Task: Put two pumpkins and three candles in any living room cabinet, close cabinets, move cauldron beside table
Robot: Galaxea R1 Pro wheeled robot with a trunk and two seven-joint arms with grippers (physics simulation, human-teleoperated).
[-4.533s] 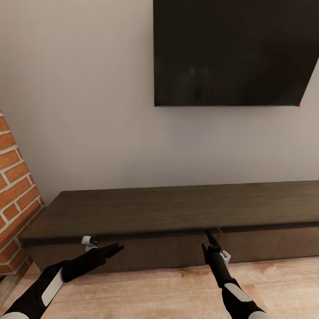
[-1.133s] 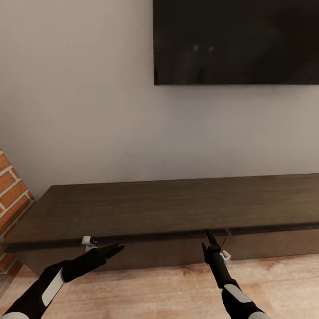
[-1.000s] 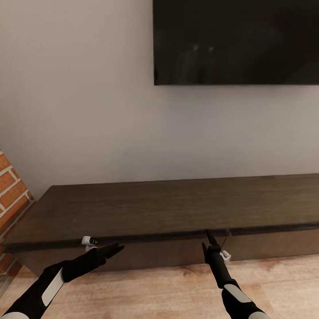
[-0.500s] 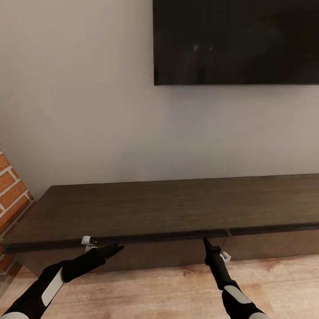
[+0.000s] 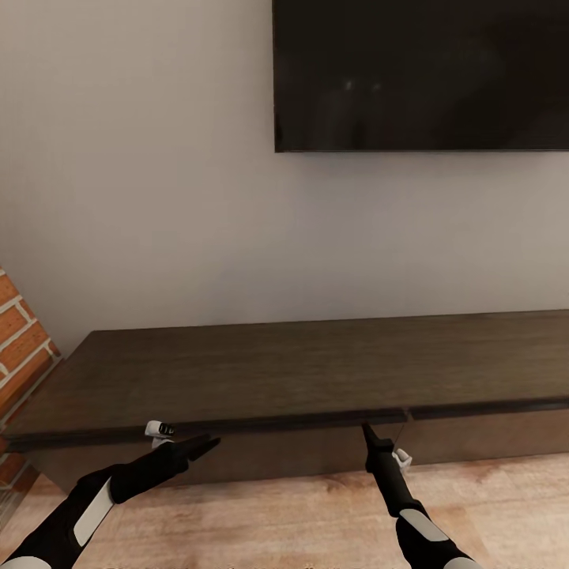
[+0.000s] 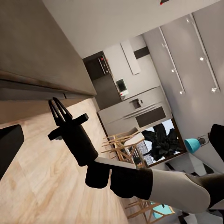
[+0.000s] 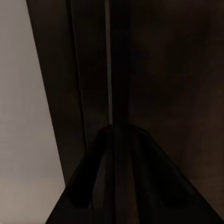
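Note:
The cabinet (image 5: 284, 367) is a long, low dark-brown unit against the wall, with a flat bare top and front panels that sit flush. My right gripper (image 5: 366, 431) is nearly shut, its tip just under the top's front lip near the seam between two panels (image 5: 407, 413). In the right wrist view its fingers (image 7: 100, 154) stand a little apart against the dark cabinet front (image 7: 163, 70). My left gripper (image 5: 201, 446) hovers open in front of the left panel, holding nothing. The pumpkins, candles and cauldron are out of view.
A black TV (image 5: 419, 75) hangs on the white wall above the cabinet. A brick wall (image 5: 20, 348) borders the cabinet's left end. Wood floor (image 5: 300, 514) lies before it. The left wrist view shows a distant kitchen (image 6: 135, 109) and wooden chairs (image 6: 123, 142).
Since 4.5 s ago the whole view has shifted with the camera. In the last second my right gripper's fingers drew closer together, just under the top's lip. The left arm is still.

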